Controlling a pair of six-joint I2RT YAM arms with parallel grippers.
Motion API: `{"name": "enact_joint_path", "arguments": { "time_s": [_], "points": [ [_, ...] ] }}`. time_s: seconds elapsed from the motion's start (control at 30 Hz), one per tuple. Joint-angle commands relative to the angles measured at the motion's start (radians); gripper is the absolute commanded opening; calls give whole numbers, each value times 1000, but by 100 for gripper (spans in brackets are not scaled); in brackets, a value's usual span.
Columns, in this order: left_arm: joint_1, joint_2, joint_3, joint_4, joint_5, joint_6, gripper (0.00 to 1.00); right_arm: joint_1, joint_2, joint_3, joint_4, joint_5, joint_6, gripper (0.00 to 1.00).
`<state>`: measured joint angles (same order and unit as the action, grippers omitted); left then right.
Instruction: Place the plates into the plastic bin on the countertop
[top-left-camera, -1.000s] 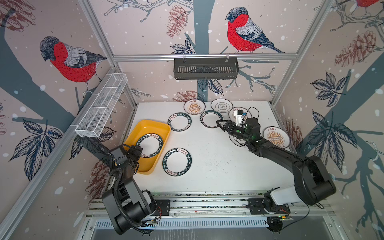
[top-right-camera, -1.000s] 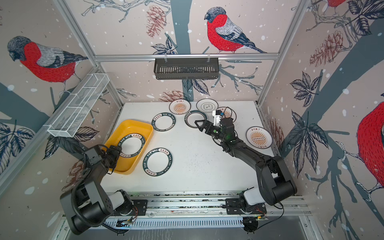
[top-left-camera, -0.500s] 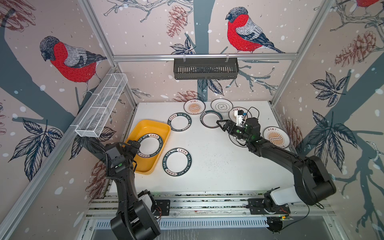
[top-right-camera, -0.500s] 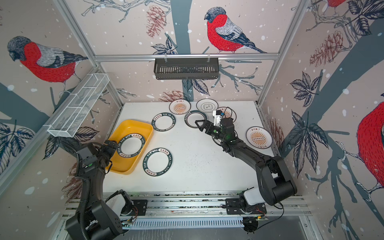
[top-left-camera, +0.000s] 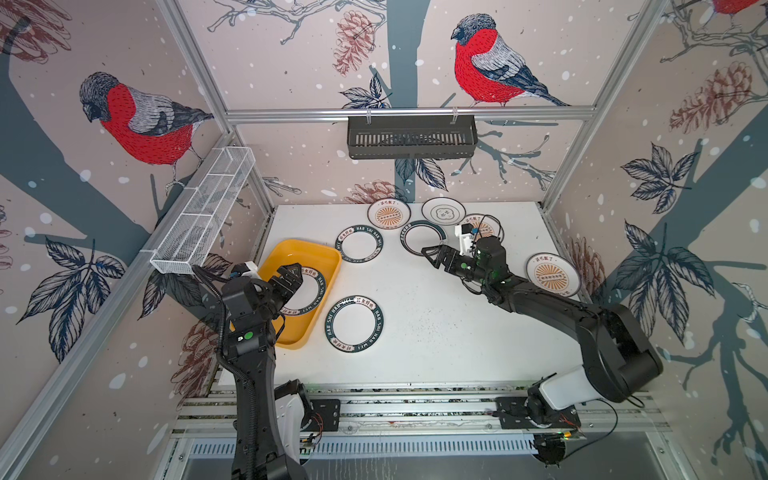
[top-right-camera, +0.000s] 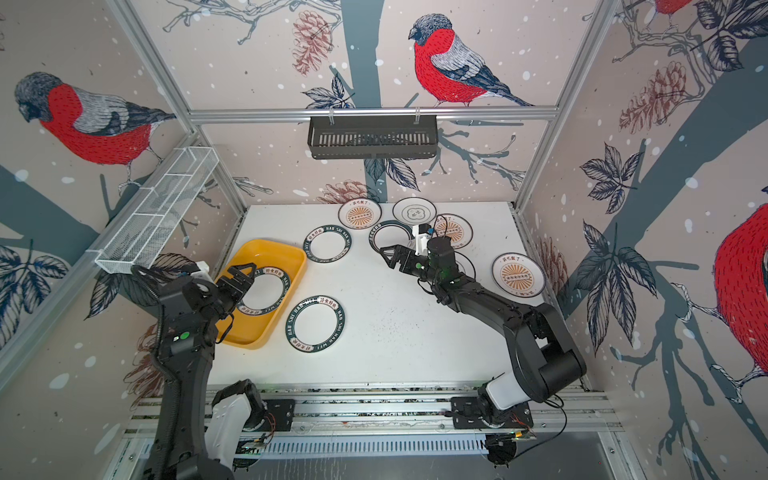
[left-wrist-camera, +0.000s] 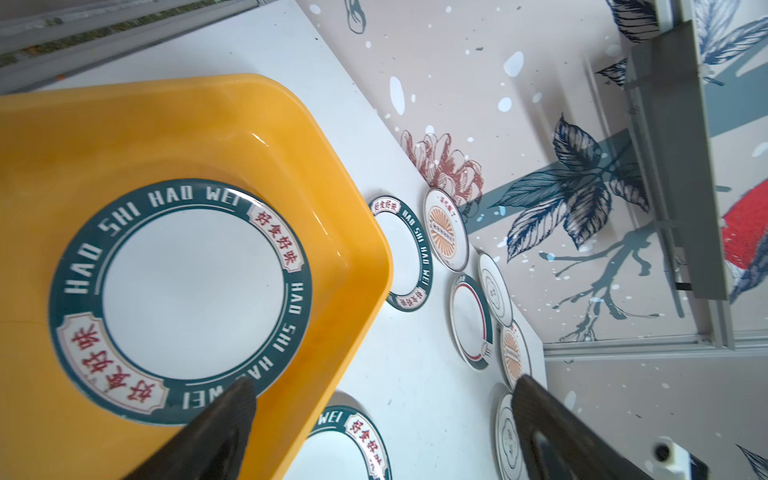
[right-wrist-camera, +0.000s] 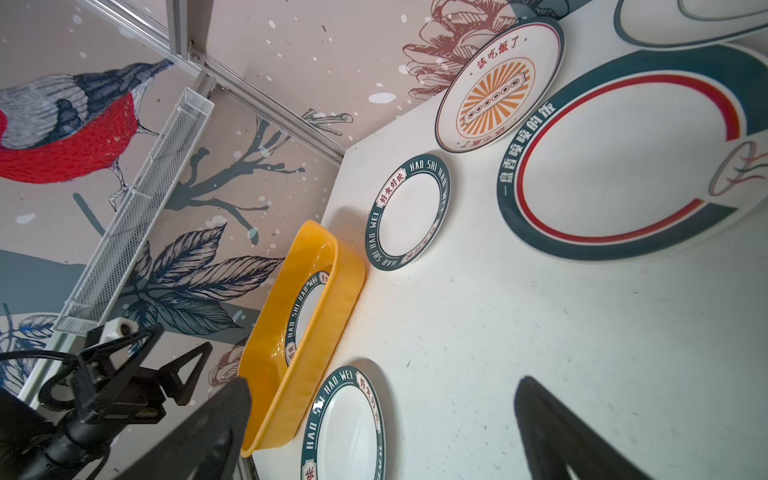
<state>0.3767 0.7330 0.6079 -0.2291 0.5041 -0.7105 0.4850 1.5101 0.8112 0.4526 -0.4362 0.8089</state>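
The yellow bin (top-left-camera: 291, 249) sits on the left side of the countertop (top-left-camera: 436, 332), close to the left rail. 1 green-rimmed plate (top-left-camera: 311, 291) lies flat inside it, lettering up; the left wrist view shows it whole on the bin floor (left-wrist-camera: 183, 291).

The left gripper (top-left-camera: 289, 279) hangs over the bin, above that plate's near edge. Its jaws are spread wide with nothing between them, plain in the wrist view (left-wrist-camera: 384, 384).

The right gripper (top-left-camera: 432, 257) is out over the middle back of the countertop, jaws also wide apart and empty (right-wrist-camera: 384, 385). It points left, past the ringed plate (top-left-camera: 424, 237), the one with a red inner line, and sits just short of its edge.

The other plates lie flat on the countertop:
- 1 green-lettered plate (top-left-camera: 354, 324) just beside the bin's right side.
- 1 more green-lettered plate (top-left-camera: 359, 245) just behind the bin's far corner.
- 1 sunburst plate (top-left-camera: 389, 214) and 1 emblem plate (top-left-camera: 444, 212) along the back edge.
- 1 sunburst plate (top-left-camera: 484, 226) partly hidden behind the right wrist.
- 1 sunburst plate (top-left-camera: 552, 274) alone near the right rail.
- 1 thin-rimmed plate (left-wrist-camera: 508, 432) mostly hidden under the right arm.
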Motion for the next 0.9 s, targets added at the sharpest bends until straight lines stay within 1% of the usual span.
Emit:
{"name": "enact_joint_path", "arguments": {
  "time_s": [0.0,0.1,0.2,0.3,0.4,0.53,0.63,0.73,0.87],
  "points": [
    [-43,-55,-11,0,7,-55,96,15,19,15,-20,16,-41,100],
    [-91,-95,-21,-4,8,-69,96,34,36,24,-23,13,-63,100],
    [-147,-103,-10,-25,3,-57,96,55,55,38,-36,13,-92,100],
    [-233,-101,-4,-20,-17,-42,96,74,78,50,-39,5,-117,100],
    [-344,-75,-2,6,-40,-33,96,92,104,69,-59,-11,-150,100],
    [-528,-21,7,59,-105,-19,96,114,138,87,-90,-32,-215,100],
    [-626,37,8,127,-117,-22,96,124,162,100,-128,-50,-270,100],
    [-677,65,7,180,-138,-35,96,127,195,109,-148,-90,-307,100],
    [-695,59,20,165,-186,-30,96,146,243,117,-164,-154,-342,100]
  ]
}}
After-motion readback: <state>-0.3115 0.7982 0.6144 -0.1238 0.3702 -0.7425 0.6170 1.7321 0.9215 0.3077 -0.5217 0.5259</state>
